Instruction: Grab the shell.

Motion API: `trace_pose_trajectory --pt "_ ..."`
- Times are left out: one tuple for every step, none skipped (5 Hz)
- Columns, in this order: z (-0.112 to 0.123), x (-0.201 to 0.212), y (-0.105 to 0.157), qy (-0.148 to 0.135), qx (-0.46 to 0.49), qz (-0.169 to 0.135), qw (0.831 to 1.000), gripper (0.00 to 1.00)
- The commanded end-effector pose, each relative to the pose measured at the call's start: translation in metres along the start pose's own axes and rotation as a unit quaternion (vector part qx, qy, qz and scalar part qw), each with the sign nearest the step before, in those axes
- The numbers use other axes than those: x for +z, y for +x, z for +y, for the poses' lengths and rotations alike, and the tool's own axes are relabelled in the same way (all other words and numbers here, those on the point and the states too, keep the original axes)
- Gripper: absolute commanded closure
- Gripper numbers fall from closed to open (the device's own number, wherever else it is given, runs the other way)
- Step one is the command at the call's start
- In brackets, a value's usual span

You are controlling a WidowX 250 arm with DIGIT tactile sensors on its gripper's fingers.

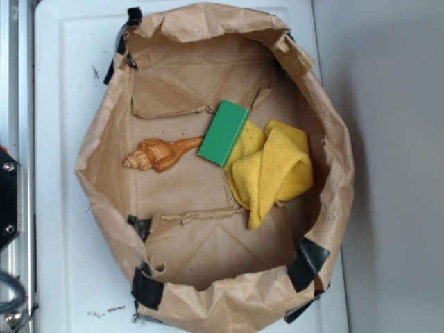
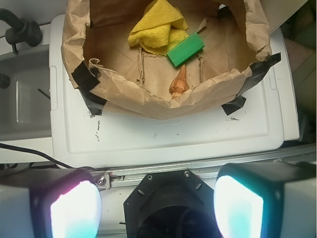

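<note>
The shell (image 1: 161, 152) is glossy orange-brown with tan stripes and lies on the floor of a brown paper bag tray (image 1: 208, 277), its spire pointing left and its tail toward the green block (image 1: 223, 132). From the wrist view the shell (image 2: 179, 82) shows just behind the bag's near wall. My gripper (image 2: 156, 208) hangs well back from the bag, over the robot base, open, with nothing between its fingers (image 2: 74, 210). The gripper does not show in the exterior view.
A crumpled yellow cloth (image 1: 272, 170) lies right of the green block (image 2: 185, 49), partly under it. The bag's raised crumpled walls (image 2: 163, 101), taped black at the corners, ring everything. The bag sits on a white surface (image 2: 173, 136). A metal rail (image 2: 198, 166) runs below.
</note>
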State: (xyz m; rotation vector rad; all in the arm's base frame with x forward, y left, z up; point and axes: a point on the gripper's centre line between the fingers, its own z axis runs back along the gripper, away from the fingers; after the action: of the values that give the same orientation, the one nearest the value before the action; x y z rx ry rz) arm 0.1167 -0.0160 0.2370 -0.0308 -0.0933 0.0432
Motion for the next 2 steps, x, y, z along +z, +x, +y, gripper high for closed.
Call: trace_pose_trajectory --pt "0.0 0.0 0.0 0.0 0.0 0.0 1.0 0.0" --pt "0.013 -0.008 0.03 -0.012 0.021 -0.005 1.0 0.0"
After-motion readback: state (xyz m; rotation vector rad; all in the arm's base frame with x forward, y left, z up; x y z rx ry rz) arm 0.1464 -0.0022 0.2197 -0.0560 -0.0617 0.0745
